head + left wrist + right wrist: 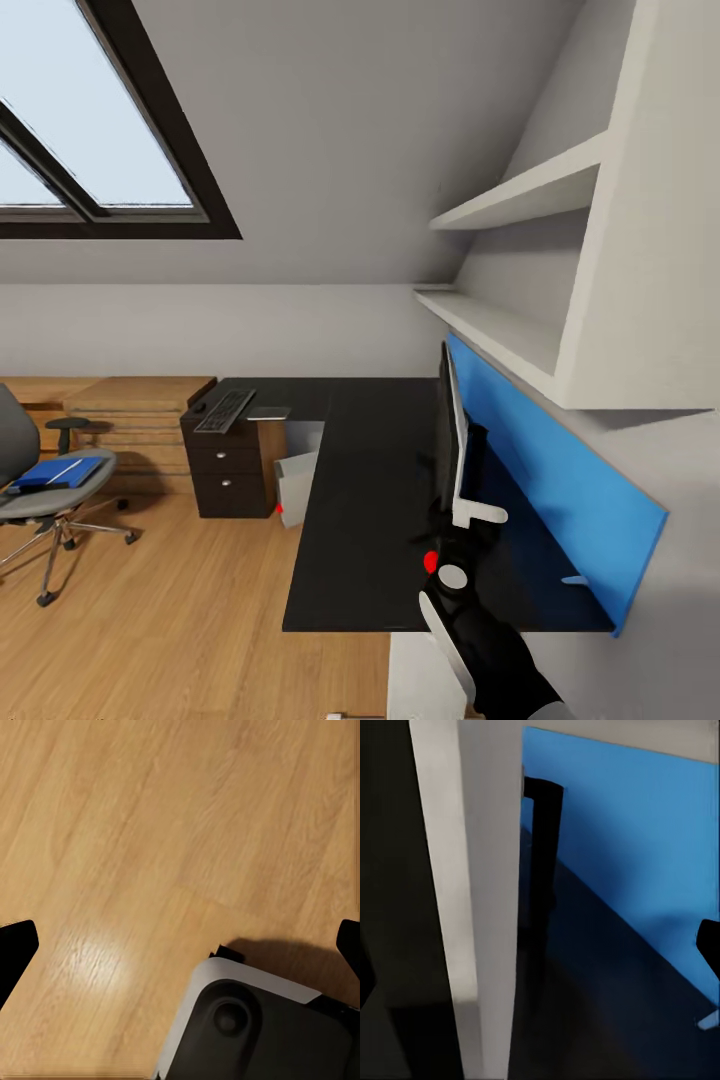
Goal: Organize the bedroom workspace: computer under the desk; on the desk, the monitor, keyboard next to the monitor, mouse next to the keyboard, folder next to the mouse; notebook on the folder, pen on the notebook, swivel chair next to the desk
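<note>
Right wrist view: fingers (540, 967) spread wide around monitor (472, 907) edge (left's fingers (180, 945) likewise parted).

Brightness: even, soft daylight
Source: skylight window (90, 130) at upper left
Shadows: faint under the shelves (520, 190); a dark patch on the floor (112, 832) beside the robot's base
Glare: pale sheen on the floorboards
Sharpness: right wrist view soft, blurred up close
</note>
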